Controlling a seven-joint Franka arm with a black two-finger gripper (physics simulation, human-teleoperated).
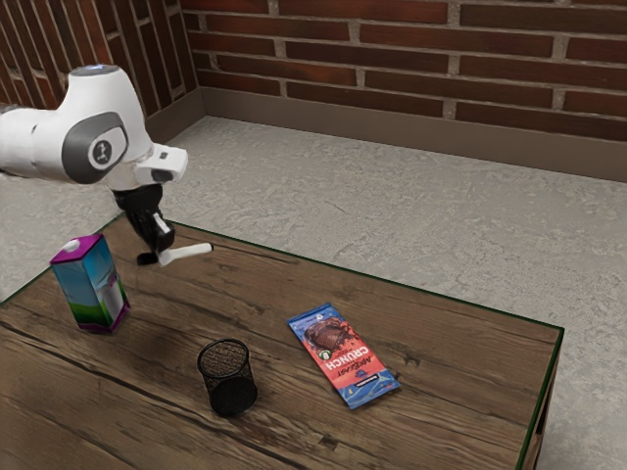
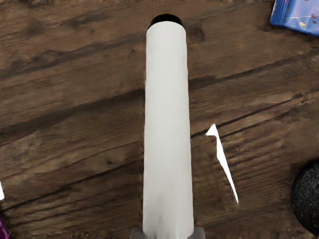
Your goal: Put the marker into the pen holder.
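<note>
My gripper (image 1: pixel 157 257) is over the table's far left part in the exterior view, shut on the white marker (image 1: pixel 190 254). The marker sticks out from the fingers toward the exterior view's right, nearly level, its black end outermost. In the wrist view the marker (image 2: pixel 167 129) lies between the two fingertips (image 2: pixel 167 233), which touch it from both sides. The black mesh pen holder (image 1: pixel 227 377) stands upright and apart from the gripper, nearer the camera. Part of the dark, round pen holder (image 2: pixel 306 198) is visible in the wrist view.
A blue, green and purple carton (image 1: pixel 90 284) stands at the exterior view's left, close to the gripper. A chocolate bar wrapper (image 1: pixel 343 354) lies flat on the wooden table (image 1: pixel 460 362), to the exterior view's right of the pen holder. Its blue end (image 2: pixel 299 16) is in the wrist view.
</note>
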